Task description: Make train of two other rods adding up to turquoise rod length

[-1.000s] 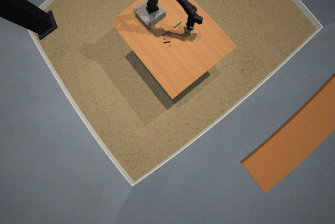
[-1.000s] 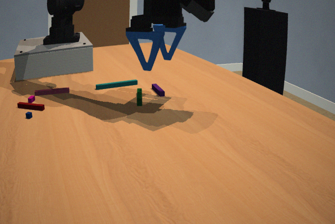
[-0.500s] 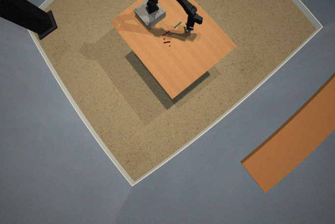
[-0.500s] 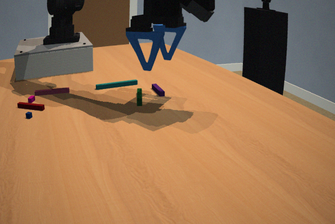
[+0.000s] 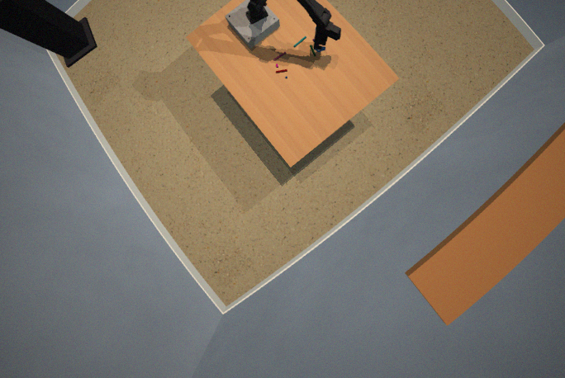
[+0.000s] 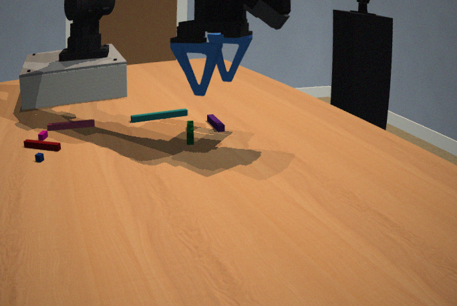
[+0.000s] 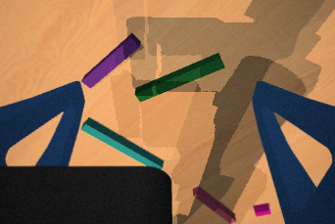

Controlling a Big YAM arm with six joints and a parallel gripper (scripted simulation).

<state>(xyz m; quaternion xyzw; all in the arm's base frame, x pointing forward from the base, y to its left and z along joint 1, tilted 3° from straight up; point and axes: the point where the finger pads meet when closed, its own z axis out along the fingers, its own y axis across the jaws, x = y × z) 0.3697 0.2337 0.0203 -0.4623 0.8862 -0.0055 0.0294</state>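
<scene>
My gripper is open and empty, hovering above the green rod. In the wrist view the green rod lies flat between my blue fingers, well below them. The purple rod lies beside it, apart from it, and also shows in the exterior view. The turquoise rod lies a little toward the base. A longer rod that looks dull pink-purple lies in the arm's shadow. The magenta rod, the red rod and the blue rod lie at the far left, each apart from the others.
The arm's grey base block stands at the back left of the wooden table. A black pedestal with another arm stands on the floor beyond the table's right edge.
</scene>
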